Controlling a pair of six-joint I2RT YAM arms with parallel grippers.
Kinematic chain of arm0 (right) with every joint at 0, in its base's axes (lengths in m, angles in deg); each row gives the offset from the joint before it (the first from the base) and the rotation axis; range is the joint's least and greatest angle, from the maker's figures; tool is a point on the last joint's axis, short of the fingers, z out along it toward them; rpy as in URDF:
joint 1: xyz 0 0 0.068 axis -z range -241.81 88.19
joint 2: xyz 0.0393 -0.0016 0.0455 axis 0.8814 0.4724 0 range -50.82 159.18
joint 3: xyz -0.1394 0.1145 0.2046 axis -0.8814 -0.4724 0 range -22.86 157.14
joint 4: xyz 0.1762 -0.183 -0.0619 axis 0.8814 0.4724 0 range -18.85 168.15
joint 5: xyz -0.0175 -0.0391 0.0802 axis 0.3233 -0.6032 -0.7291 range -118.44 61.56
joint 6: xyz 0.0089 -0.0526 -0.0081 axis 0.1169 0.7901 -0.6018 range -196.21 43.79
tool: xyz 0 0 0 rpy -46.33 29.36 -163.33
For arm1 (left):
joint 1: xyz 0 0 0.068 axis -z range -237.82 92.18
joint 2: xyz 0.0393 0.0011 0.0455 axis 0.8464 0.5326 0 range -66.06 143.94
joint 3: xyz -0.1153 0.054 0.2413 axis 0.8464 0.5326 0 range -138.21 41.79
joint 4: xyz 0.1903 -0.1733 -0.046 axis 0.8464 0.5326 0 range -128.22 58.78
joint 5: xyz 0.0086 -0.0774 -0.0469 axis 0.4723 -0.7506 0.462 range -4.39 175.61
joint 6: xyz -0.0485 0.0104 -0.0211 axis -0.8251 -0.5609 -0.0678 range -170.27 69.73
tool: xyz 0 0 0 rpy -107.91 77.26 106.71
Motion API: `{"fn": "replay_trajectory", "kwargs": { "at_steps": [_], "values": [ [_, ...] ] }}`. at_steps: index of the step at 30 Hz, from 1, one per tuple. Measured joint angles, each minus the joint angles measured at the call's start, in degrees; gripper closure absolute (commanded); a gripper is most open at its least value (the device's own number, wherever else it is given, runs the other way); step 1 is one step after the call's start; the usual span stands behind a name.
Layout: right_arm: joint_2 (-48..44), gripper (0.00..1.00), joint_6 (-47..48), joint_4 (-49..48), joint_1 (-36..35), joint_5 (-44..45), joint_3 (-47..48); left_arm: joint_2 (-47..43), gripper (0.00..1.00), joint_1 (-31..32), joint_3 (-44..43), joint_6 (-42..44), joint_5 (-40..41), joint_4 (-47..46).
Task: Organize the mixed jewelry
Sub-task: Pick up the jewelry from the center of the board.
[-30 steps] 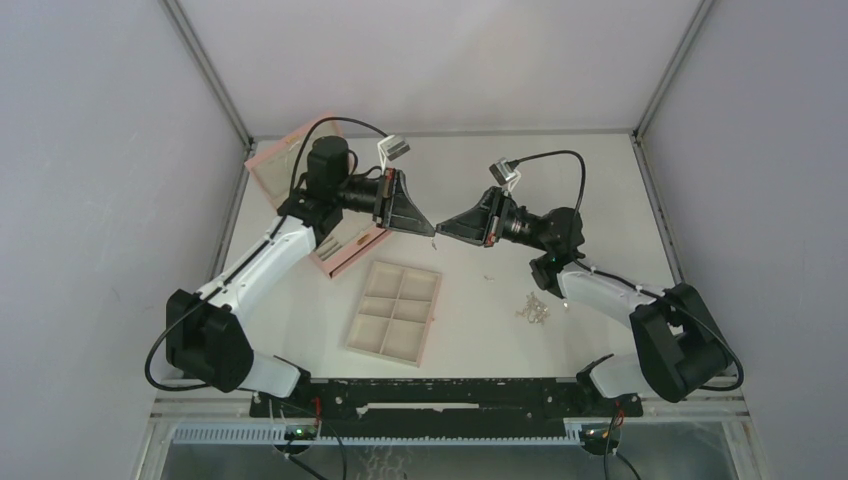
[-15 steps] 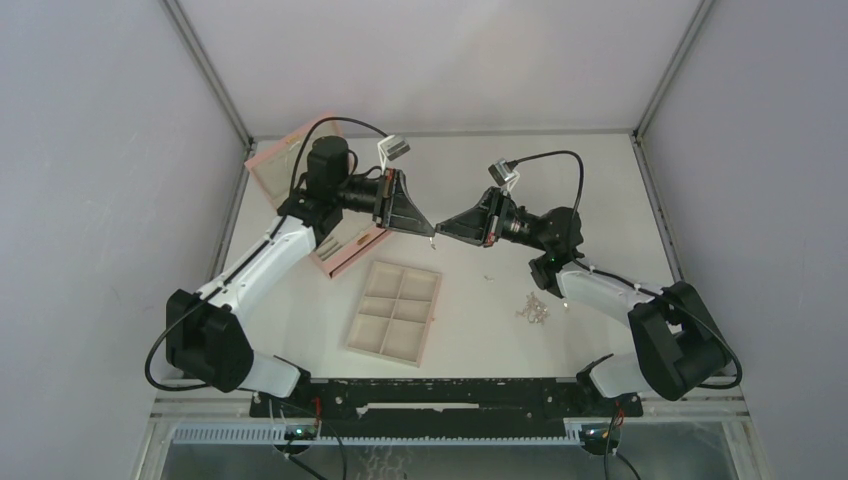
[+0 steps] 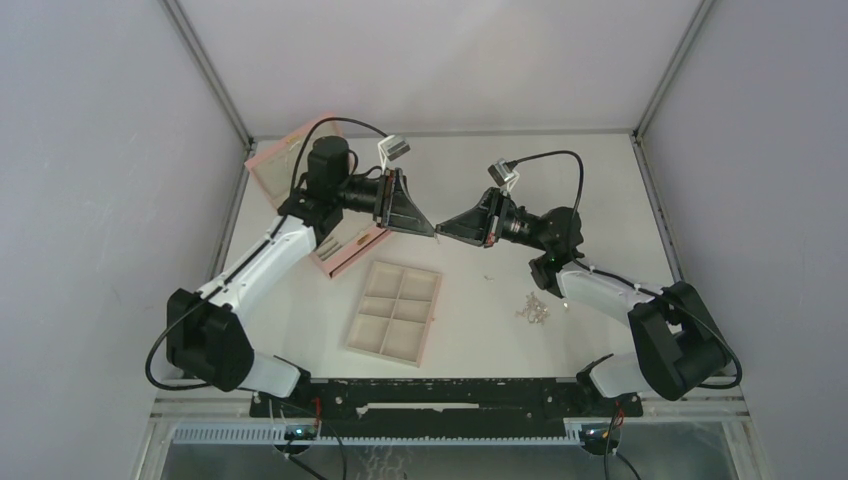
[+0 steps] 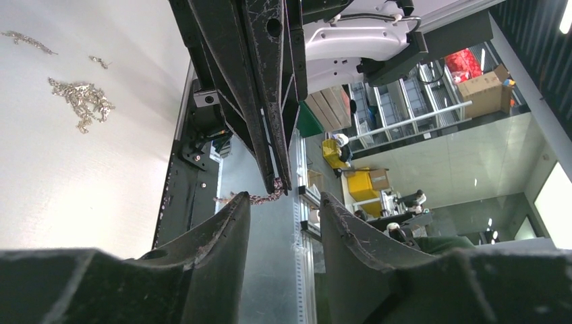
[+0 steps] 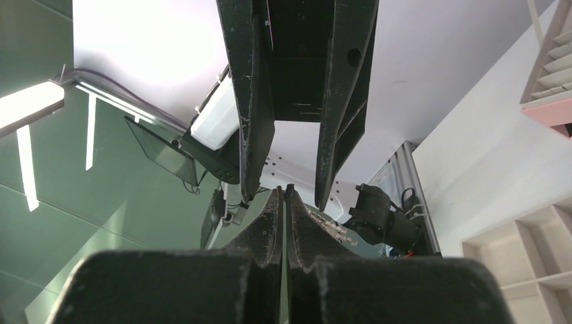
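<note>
My two grippers meet tip to tip in the air above the table, behind the beige tray (image 3: 352, 340). The right gripper (image 3: 441, 228) (image 5: 284, 189) is shut on a short piece of silver chain (image 4: 266, 198), which hangs at its fingertips. The left gripper (image 3: 432, 230) (image 4: 284, 197) is open, its fingers (image 5: 246, 101) standing either side of the right gripper's tips; the chain's free end reaches across to one left fingertip. A pile of mixed jewelry (image 3: 533, 308) (image 4: 79, 101) lies on the table to the right, with small loose pieces (image 3: 487, 273) (image 4: 27, 40) near it.
The pink quilted box (image 3: 350, 255) lies open at the left under the left arm, its lid (image 3: 285, 165) toward the back wall. The six-compartment tray sits at front centre. Grey walls close in both sides and the back.
The left gripper's jaws have opened and the right gripper's jaws have closed on the chain. Both arms have stayed almost where they were.
</note>
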Motion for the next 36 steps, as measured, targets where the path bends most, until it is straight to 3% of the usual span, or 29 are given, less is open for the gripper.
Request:
{"fn": "replay_trajectory", "kwargs": {
  "at_steps": [11,21,26,32,36],
  "values": [
    [-1.1,1.0,2.2,3.3,-0.1,-0.5,0.6,0.5,0.5,-0.1,0.0,0.9,1.5,0.0],
    [-13.8,1.0,33.7,47.2,0.7,-1.0,16.2,-5.0,0.46,-3.3,0.1,7.6,3.3,0.2],
    [-16.5,1.0,42.9,59.2,3.0,-1.4,18.7,-11.4,0.4,-5.3,2.1,13.8,9.1,0.0],
    [-15.7,1.0,52.9,72.6,3.2,-1.3,22.1,-16.2,0.38,0.8,5.4,25.7,18.1,-1.4],
    [-16.6,1.0,57.9,76.1,3.2,-1.9,23.3,-17.9,0.37,4.0,9.5,31.1,20.2,-6.5]
  ]
}}
